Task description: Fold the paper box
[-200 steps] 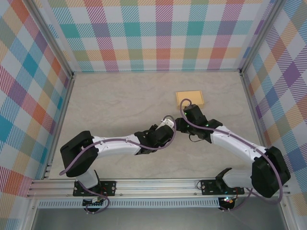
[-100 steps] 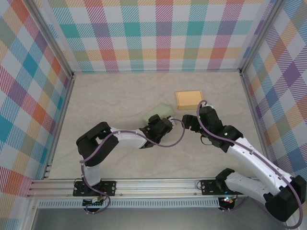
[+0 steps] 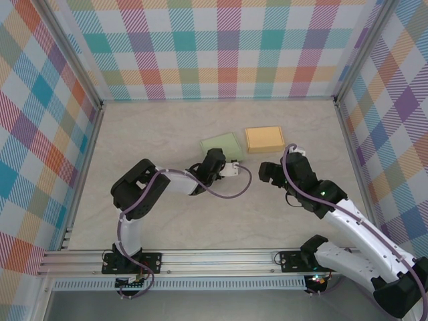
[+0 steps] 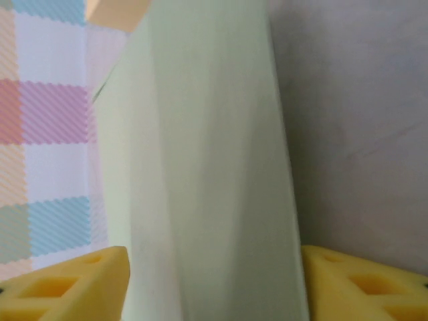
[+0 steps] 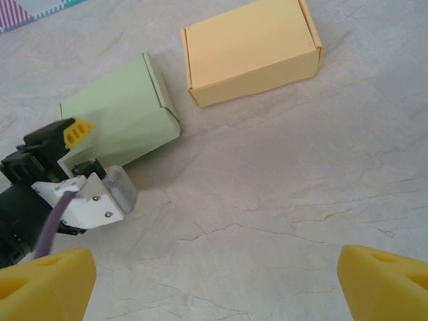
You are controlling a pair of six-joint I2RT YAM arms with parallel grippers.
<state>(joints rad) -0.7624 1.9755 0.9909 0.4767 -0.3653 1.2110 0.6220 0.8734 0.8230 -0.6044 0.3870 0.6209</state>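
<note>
The pale green paper box (image 3: 221, 143) lies closed and flat on the table, left of centre at the back. My left gripper (image 3: 216, 158) is at its near end. In the left wrist view the box (image 4: 200, 134) sits between the two yellow fingertips (image 4: 67, 287), which flank it closely, and the jaws stand open. The right wrist view has the same box (image 5: 124, 114) with one left fingertip (image 5: 79, 130) at its corner. My right gripper (image 3: 267, 172) hangs wide open over bare table (image 5: 221, 221), to the right of the box, holding nothing.
A closed orange box (image 3: 264, 138) lies just right of the green one, also in the right wrist view (image 5: 251, 50). Plaid walls enclose the table on three sides. The left arm's cable (image 3: 231, 194) loops over the table between the two grippers.
The two grippers were together at the table's middle. The green box has since moved back and settled flat. The right gripper has pulled away to the right, and both jaws have widened.
</note>
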